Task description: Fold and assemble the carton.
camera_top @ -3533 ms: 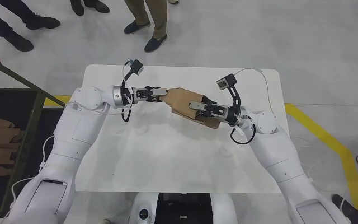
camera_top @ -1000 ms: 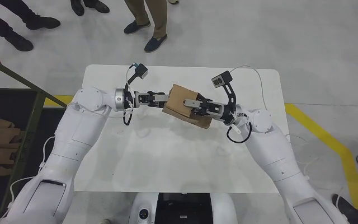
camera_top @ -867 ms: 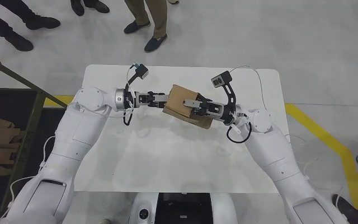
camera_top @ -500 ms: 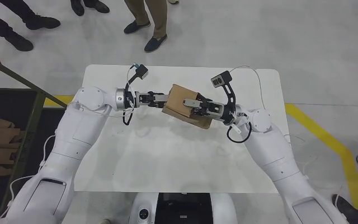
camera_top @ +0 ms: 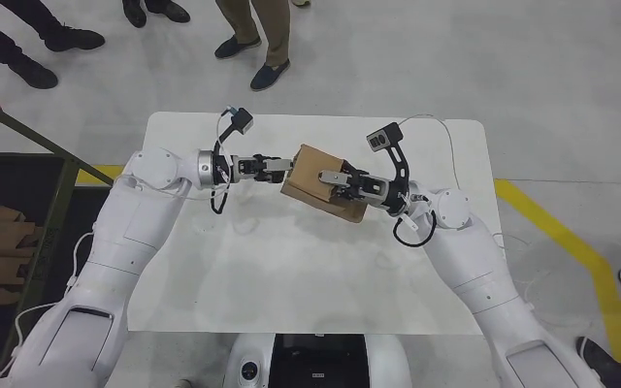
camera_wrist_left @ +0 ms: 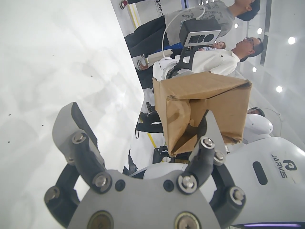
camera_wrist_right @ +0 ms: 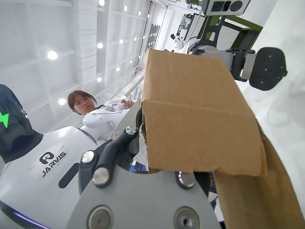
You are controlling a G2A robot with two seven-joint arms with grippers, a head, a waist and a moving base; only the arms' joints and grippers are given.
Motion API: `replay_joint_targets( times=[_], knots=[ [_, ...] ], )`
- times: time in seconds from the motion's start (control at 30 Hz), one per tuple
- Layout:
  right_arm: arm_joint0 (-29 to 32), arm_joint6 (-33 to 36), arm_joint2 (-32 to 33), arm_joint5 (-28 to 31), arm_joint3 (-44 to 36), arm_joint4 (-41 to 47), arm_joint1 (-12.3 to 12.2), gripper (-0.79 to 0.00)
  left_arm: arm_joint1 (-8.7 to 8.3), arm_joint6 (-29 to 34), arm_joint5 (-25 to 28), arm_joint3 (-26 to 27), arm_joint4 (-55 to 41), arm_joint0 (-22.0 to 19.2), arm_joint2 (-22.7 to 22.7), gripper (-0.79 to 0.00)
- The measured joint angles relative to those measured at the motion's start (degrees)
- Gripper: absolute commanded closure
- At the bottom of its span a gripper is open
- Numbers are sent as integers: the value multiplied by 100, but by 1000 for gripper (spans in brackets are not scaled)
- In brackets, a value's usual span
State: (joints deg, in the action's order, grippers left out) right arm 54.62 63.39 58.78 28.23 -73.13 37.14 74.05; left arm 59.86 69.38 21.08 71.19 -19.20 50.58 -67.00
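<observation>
The brown carton (camera_top: 323,182) hangs above the white table (camera_top: 291,281) near its far middle, unfolded into a box shape with its end flaps loose. My right gripper (camera_top: 332,179) is shut on the carton's (camera_wrist_right: 195,120) side wall; one finger (camera_wrist_right: 133,117) shows outside the wall and the other is hidden behind the cardboard. At the carton's other end my left gripper (camera_top: 278,171) stands open. In the left wrist view that gripper (camera_wrist_left: 140,120) is spread wide, and one fingertip (camera_wrist_left: 210,125) rests against a bent end flap of the carton (camera_wrist_left: 214,96).
Several people stand beyond the table's far edge (camera_top: 262,58). A dark rack with flat cardboard (camera_top: 15,233) stands to the left of the table. The near half of the tabletop (camera_wrist_left: 59,36) is bare white.
Over 3.5 s the carton went from a flatter, tilted shape to a squarer box and shifted left. In the last second the left wrist turned slightly; the right arm held still.
</observation>
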Motion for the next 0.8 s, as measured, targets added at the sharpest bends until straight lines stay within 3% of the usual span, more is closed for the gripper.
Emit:
replay_joint_targets(
  times=[0.37,0.8],
  knots=[
    [-23,209,77,-363,67,91,-21,0,-71,-283,843,233,-305,305,-398,-785],
    [53,329,171,-442,-13,14,-53,0,-46,-398,382,449,589,224,44,-785]
  ],
)
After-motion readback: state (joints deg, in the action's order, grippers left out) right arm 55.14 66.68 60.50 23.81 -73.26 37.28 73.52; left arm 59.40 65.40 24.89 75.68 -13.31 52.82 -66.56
